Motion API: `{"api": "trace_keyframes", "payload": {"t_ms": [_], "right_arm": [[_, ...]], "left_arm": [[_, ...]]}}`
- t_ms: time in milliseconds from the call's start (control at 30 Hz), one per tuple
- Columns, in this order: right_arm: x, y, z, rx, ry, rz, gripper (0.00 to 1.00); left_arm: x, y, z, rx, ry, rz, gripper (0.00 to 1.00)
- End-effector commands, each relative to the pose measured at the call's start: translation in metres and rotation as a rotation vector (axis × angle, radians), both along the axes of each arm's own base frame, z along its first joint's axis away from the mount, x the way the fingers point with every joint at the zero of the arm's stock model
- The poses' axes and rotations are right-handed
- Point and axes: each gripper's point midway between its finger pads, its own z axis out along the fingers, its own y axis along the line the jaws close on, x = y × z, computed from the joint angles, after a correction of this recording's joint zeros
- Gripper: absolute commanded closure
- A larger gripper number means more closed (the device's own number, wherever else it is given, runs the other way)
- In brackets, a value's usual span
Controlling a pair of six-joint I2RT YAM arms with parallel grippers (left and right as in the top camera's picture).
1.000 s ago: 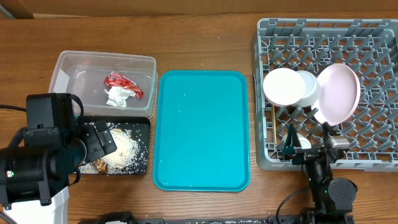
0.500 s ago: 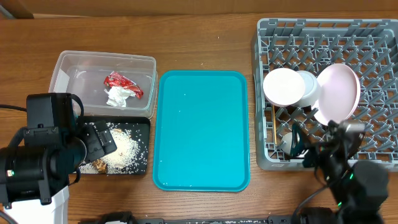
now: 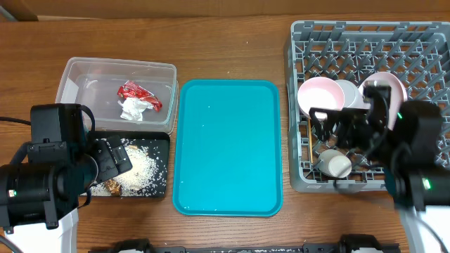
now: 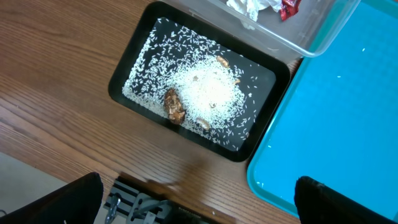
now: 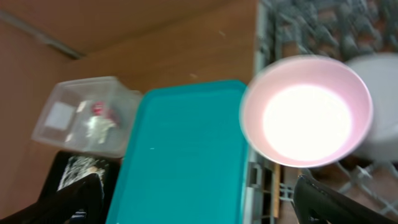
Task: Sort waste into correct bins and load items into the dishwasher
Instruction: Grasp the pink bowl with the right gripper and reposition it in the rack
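Two arms work at one wooden table [image 3: 232,42]. In the overhead view we place the left arm [image 3: 49,179] at the near-left corner and the right arm [image 3: 394,133] above the grey dish rack [image 3: 365,39].

The left gripper [image 4: 198,180] is spread wide. Its dark fingers [image 4: 68,199] sit at the bottom corners of the wrist view, and we see nothing between them. The black tray [image 4: 273,73] lies ahead of the gripper, apart from both fingers. It holds a heap of rice-like scraps [image 4: 208,96] with a few brown pieces. Just beyond it stands the clear tub [image 3: 77,77], which contains the red wrapper [image 3: 139,95] and, touching it, the crumpled tissue [image 3: 131,110].

The right gripper [image 5: 199,180] is likewise released and holds nothing. Its wrist view is blurred, but we can read the layout. The teal tray [image 5: 180,143] fills the space under the gap between the fingers, and the wide bowl [image 5: 306,112] lies up and to the right, clear of both fingers. From overhead, we find this bowl in the left part of the rack. The small white bowl [image 3: 349,95] is just beside it on the right. The plate [image 3: 397,88] stands further right, partly hidden by the arm. The chopsticks [image 3: 309,144] lie along the rack's left wall, near the wide bowl.
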Motion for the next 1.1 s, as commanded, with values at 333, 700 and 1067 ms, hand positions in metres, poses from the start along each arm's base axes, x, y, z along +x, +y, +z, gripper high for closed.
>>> {"api": "trace_keyframes", "payload": {"t_ms": [333, 700, 1067], "right_arm": [[0.054, -0.031, -0.075, 0.118, 0.315, -0.362, 0.0], [0.048, -0.038, -0.081, 0.124, 0.364, -0.441, 0.0], [0.041, -0.024, -0.041, 0.133, 0.365, -0.351, 0.0]], "left_arm": [[0.0, 0.002, -0.001, 0.0, -0.001, 0.021, 0.0], [0.0, 0.002, -0.001, 0.0, -0.001, 0.021, 0.0], [0.0, 0.002, -0.001, 0.0, -0.001, 0.021, 0.0]]}}
